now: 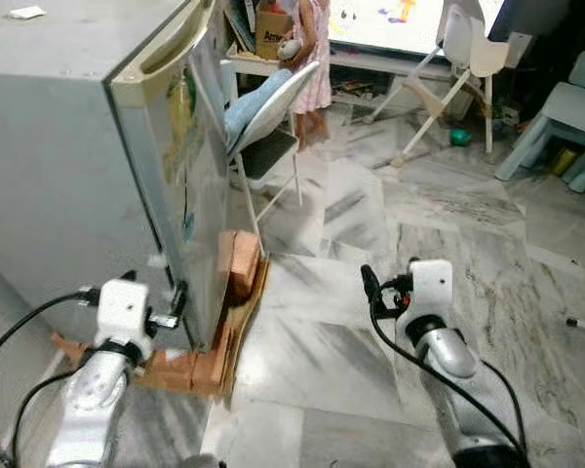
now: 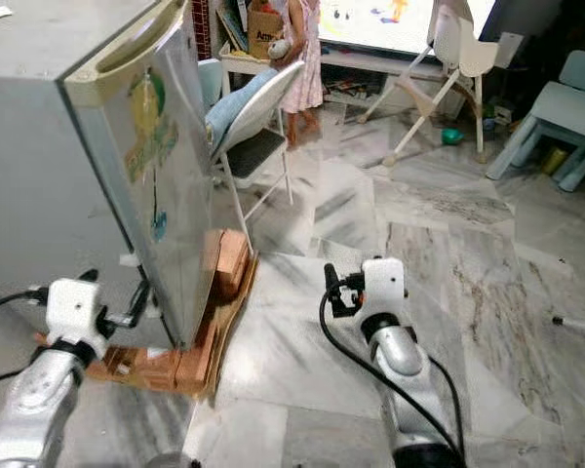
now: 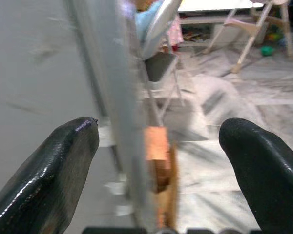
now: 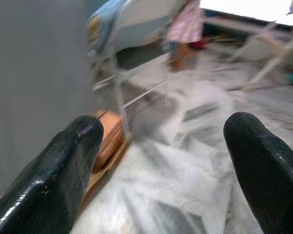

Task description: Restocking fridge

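A: How far along is the restocking?

B: Barely begun, I judge. The small grey fridge (image 1: 68,175) with a cream handle strip along its door top stands on orange-brown wooden blocks and flattened cardboard (image 1: 210,361) on the grey-veined marble floor (image 1: 370,263). Its silver door (image 2: 161,205), which carries green and yellow stickers, looks shut or nearly so; I cannot see inside.

A: Anything carried for stocking?

B: Nothing that I can see. No food or bottle is in either claw or on the floor just before the fridge.

A: Where are the claws?

B: The left claw (image 1: 175,307) is at the lower front corner of the fridge, fingers spread wide, with the door's edge running between them in the wrist view (image 3: 122,122). The right claw (image 1: 370,288) hangs over bare floor, well apart from the fridge, also spread wide and empty.

A: What remains?

B: Nearly all: the door has to be opened, goods fetched and placed inside, and the door closed.

A: Anything behind?

B: A white folding chair (image 1: 273,107) with a blue cushion, just beyond the fridge, and a person in a pink dress (image 1: 307,49) farther back.
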Controlling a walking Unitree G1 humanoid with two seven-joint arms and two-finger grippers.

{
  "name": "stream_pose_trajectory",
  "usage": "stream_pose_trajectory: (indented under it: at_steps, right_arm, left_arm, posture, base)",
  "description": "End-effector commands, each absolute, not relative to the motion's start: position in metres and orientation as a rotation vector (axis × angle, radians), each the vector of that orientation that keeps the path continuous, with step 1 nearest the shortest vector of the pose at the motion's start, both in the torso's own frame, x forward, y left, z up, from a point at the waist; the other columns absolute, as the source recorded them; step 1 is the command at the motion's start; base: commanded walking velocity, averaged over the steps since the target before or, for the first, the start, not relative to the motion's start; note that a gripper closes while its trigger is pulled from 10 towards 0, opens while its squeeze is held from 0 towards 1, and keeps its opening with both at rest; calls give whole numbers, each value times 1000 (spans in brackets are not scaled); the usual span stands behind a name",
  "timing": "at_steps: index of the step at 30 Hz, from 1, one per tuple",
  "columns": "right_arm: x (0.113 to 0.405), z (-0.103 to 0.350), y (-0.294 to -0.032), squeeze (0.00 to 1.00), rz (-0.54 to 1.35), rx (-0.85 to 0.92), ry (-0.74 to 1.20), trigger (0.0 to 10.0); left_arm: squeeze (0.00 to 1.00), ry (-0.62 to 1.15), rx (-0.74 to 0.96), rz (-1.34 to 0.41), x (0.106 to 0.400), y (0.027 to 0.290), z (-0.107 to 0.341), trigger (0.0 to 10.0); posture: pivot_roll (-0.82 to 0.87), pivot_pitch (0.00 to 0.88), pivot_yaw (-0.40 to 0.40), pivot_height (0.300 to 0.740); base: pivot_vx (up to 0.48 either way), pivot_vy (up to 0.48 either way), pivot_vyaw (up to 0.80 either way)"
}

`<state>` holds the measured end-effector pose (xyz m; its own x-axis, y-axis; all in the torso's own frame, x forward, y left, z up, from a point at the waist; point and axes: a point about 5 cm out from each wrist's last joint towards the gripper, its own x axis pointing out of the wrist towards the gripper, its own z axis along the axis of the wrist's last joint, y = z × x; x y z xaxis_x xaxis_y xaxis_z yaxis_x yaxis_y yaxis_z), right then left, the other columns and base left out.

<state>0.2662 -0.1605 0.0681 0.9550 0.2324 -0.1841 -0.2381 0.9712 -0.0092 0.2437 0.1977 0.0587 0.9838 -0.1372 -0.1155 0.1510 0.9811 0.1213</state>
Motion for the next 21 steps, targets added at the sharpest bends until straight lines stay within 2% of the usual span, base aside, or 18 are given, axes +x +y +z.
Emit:
stream_pose_trajectory:
  at_steps: [1, 6, 11, 14, 21]
  right_arm:
    - [264, 72, -157, 0, 282, -4, 173, 10000]
    - [266, 77, -152, 0, 195, 15, 119, 10000]
    - [260, 78, -150, 0, 189, -2, 108, 10000]
    - [255, 76, -153, 0, 182, 5, 117, 10000]
    - [239, 75, -165, 0, 219, -33, 147, 10000]
  left_arm:
    - [0, 103, 125, -158, 243, 196, 61, 10000]
    - [0, 112, 117, -108, 238, 202, 60, 10000]
    - [0, 137, 83, -85, 251, 205, 63, 10000]
    - [0, 135, 122, -108, 262, 208, 66, 10000]
    - [0, 135, 129, -75, 292, 218, 74, 10000]
  posture:
    - [36, 0, -87, 740]
    - [44, 6, -71, 740]
    - [28, 26, -62, 740]
    - [14, 32, -60, 740]
    - [-22, 49, -68, 740]
  base:
    - [0, 0, 0]
    - [0, 0, 0]
    - [0, 0, -800]
    - [0, 0, -800]
    - [0, 0, 0]
